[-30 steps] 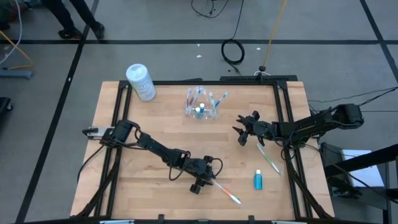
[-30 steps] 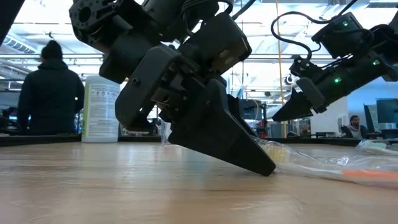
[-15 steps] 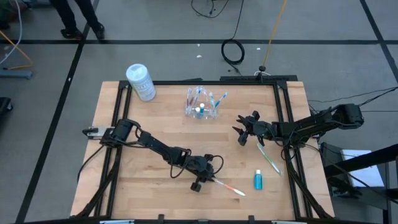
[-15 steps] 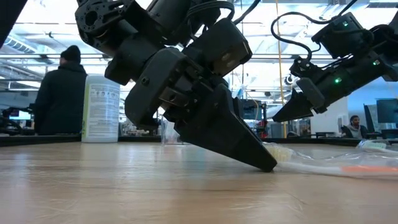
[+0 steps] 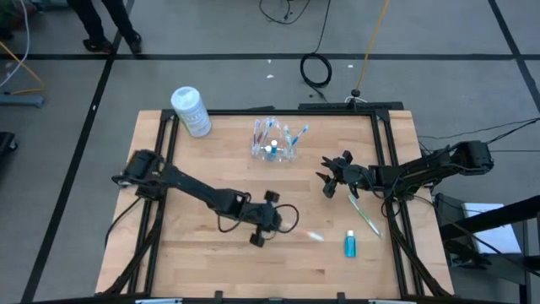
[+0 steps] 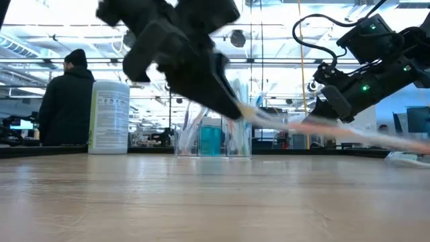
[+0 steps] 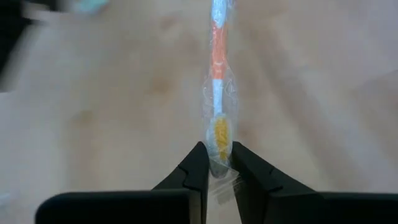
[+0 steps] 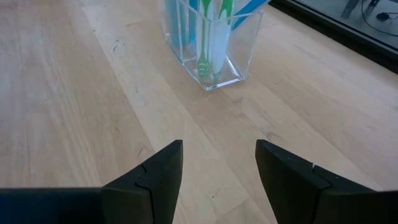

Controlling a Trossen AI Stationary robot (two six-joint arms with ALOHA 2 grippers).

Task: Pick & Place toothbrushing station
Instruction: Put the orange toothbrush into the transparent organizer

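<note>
The toothbrushing station (image 5: 272,145) is a small clear holder with several brushes standing in it, at the table's far middle; it also shows in the low view (image 6: 211,138) and the right wrist view (image 8: 208,43). My left gripper (image 5: 283,225) hangs over the near middle of the table, shut on a clear-wrapped toothbrush (image 7: 217,81) with an orange and white handle. My right gripper (image 5: 332,176) waits open to the right of the holder, its fingers (image 8: 152,174) pointing at it. My left gripper pinches the toothbrush's bristle-head end (image 7: 219,138), inside its clear wrap, between its two fingertips. The fingers come slanting down from the table's left, and the handle runs on ahead in line with them. The toothbrush (image 6: 336,129) is lifted clear of the table, its free end tilted downward.
A white canister (image 5: 191,111) stands at the far left corner. A blue tube (image 5: 350,245) and a green toothbrush (image 5: 364,213) lie near the right edge. A person (image 6: 67,101) stands beyond the table. Bare wood lies between my left gripper and the holder.
My left gripper has risen off the table and drawn a little toward the far edge, tipping less steeply. The toothbrush, which lay flat on the wood, has come up with it and now hangs clear, its handle swinging.
</note>
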